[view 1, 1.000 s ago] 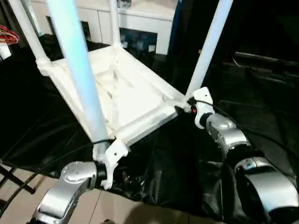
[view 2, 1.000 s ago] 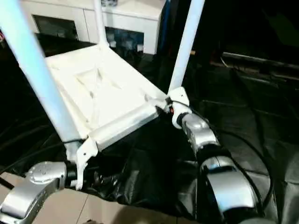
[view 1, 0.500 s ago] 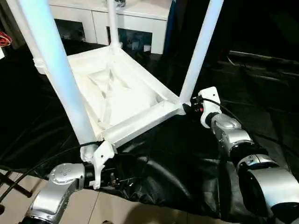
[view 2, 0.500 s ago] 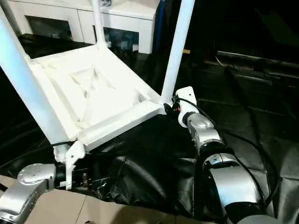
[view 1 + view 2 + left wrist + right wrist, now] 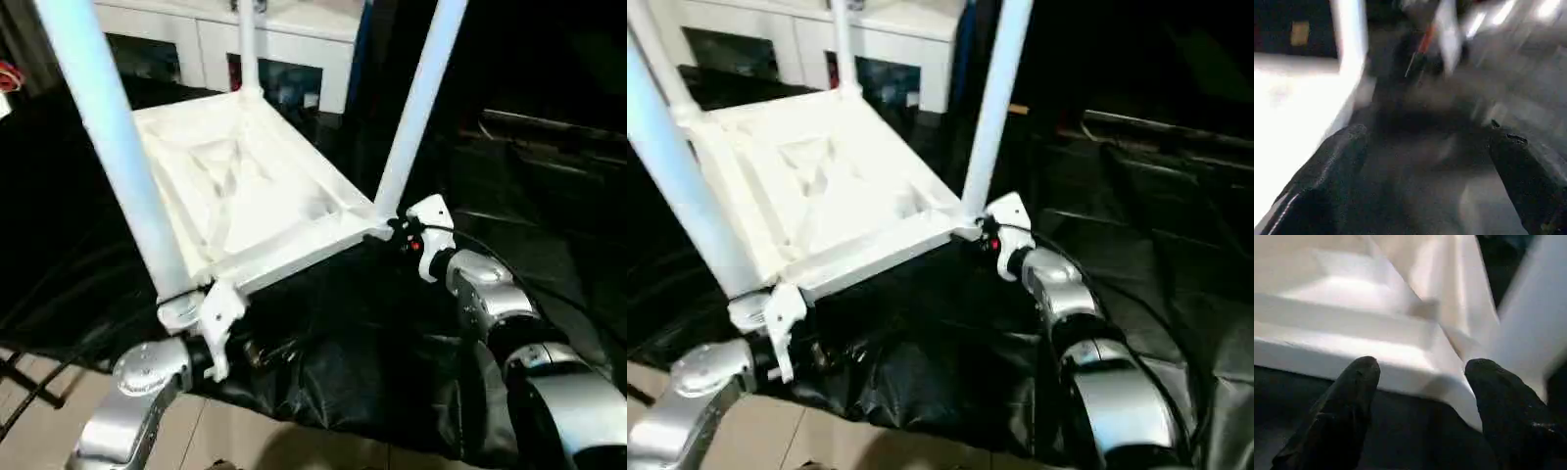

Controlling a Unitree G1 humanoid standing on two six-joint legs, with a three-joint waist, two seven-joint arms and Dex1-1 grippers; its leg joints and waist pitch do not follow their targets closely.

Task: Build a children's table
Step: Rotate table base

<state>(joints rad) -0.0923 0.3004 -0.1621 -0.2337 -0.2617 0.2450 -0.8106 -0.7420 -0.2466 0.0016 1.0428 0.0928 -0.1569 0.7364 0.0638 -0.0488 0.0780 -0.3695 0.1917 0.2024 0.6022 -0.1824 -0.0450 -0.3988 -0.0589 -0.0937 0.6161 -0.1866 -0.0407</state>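
Note:
The children's table lies upside down on a black cloth, its ribbed white tabletop (image 5: 265, 196) facing up. Its tapered legs stand upright: near-left leg (image 5: 118, 147), near-right leg (image 5: 416, 108), far leg (image 5: 247, 44). My left gripper (image 5: 211, 328) sits at the near-left corner socket. In the left wrist view it (image 5: 1427, 134) is open, with only dark cloth between the fingers and the white table off to one side. My right gripper (image 5: 404, 230) is at the near-right corner. In the right wrist view it (image 5: 1424, 366) is open, with the tabletop corner just beyond the fingertips.
A white glass-doored cabinet (image 5: 284, 39) stands close behind the table. The black cloth (image 5: 343, 352) is wrinkled and crossed by black cables. Light floor tiles (image 5: 39, 421) show at the near left, with a dark stand foot (image 5: 20, 392) beside them.
The table has shifted a little. Both grippers stay at their table corners. The left arm sits a little higher and closer under the near-left corner.

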